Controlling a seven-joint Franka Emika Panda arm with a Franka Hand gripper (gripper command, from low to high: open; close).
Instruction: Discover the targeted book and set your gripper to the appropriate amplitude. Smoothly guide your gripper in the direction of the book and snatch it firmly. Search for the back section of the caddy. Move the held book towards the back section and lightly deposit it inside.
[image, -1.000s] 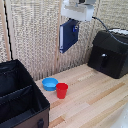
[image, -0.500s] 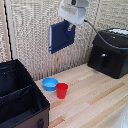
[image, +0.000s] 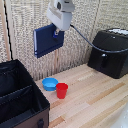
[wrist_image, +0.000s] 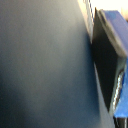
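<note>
though thin, navy book (image: 48, 41), broad-faced

The white arm reaches in from the top of the exterior view, its bulky wrist tilted so that the gripper (image: 56, 31) points down and toward the exterior view's left. It hangs high in the air, well above the table. A dark cable runs off from the wrist toward the exterior view's right. The jaws are clamped on the book (image: 48, 41). In the wrist view one blue-tipped finger (wrist_image: 112, 55) presses flat against the book's cover.
</note>
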